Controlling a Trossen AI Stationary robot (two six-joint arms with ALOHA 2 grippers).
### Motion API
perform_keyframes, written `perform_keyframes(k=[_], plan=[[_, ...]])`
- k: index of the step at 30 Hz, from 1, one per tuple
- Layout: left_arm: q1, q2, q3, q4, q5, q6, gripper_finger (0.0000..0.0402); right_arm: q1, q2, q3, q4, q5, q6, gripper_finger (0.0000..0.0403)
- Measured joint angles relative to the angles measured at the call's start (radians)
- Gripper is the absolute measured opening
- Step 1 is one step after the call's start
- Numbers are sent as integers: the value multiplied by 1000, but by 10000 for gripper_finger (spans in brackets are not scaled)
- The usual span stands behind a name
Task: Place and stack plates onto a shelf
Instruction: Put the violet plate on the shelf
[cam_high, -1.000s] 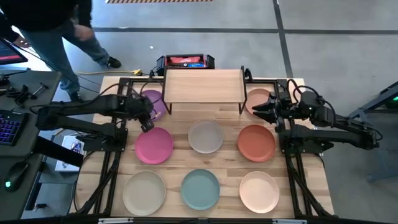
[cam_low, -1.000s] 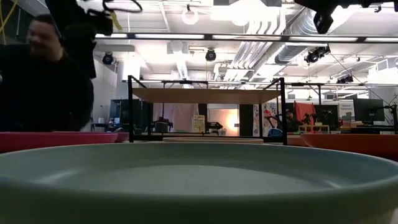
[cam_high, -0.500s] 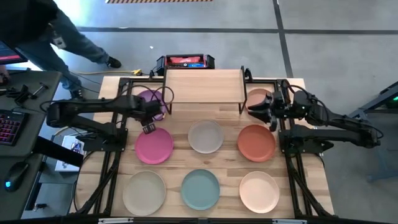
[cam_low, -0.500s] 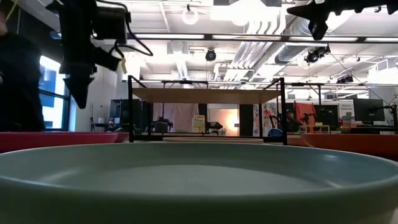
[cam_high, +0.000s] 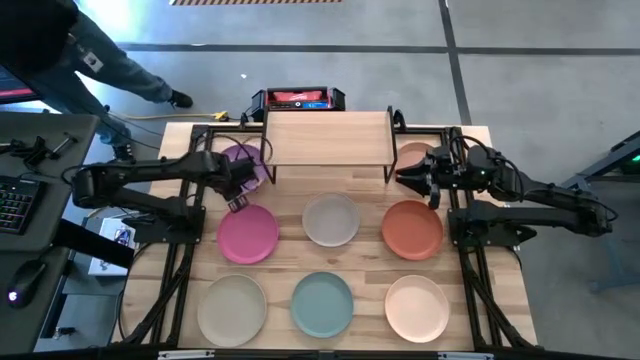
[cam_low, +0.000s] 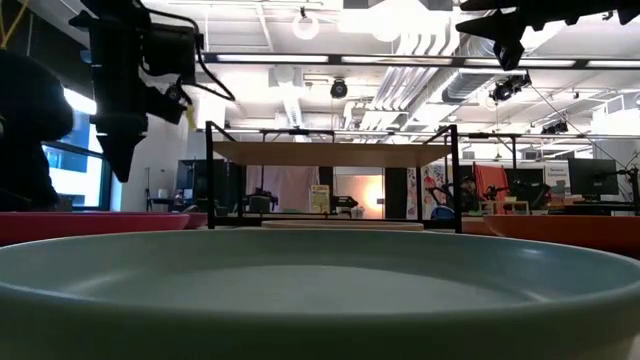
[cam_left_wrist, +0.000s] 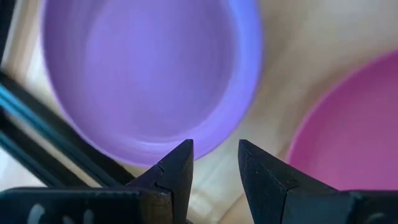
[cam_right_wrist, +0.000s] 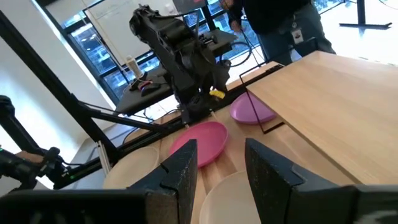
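The shelf (cam_high: 327, 135) stands at the table's far middle with its wooden top bare. Several plates lie flat on the table: purple (cam_high: 250, 160) left of the shelf, peach (cam_high: 412, 155) right of it, then pink (cam_high: 247, 233), grey (cam_high: 331, 220) and terracotta (cam_high: 412, 229), with beige (cam_high: 232, 308), teal (cam_high: 322, 304) and cream (cam_high: 417, 307) along the near edge. My left gripper (cam_high: 238, 203) hangs open, pointing steeply down over the gap between the purple plate (cam_left_wrist: 155, 81) and the pink plate (cam_left_wrist: 354, 137). My right gripper (cam_high: 405, 177) is open, held high and nearly level beside the peach plate.
A red and black box (cam_high: 297, 99) sits behind the shelf. A person (cam_high: 70, 60) stands beyond the table's far left corner, near a desk with a keyboard (cam_high: 12, 205). Black frame rails (cam_high: 185, 250) run along both sides of the table.
My left gripper has sunk toward the table by the purple plate and tipped to point more steeply down, still open. The person at the far left has leaned toward the desk.
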Motion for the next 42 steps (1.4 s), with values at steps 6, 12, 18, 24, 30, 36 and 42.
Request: perform_keyframes(k=[6, 12, 18, 24, 30, 36, 42], plan=[[106, -76, 27, 1, -3, -76, 117, 0, 12, 0, -1, 2, 10, 119], [227, -91, 109, 45, -51, -130, 117, 0, 23, 0, -1, 2, 10, 119], [359, -50, 195, 141, -51, -130, 117, 0, 22, 0, -1, 1, 13, 119], [470, 15, 285, 231, -51, -96, 117, 0, 22, 0, -1, -2, 36, 119], [520, 84, 359, 264, -51, -14, 117, 0, 22, 0, -1, -5, 36, 119], [567, 162, 375, 266, -51, 14, 117, 0, 22, 0, -2, -5, 33, 119], [625, 267, 374, 265, -46, 28, 117, 0, 22, 0, -2, -5, 33, 119]])
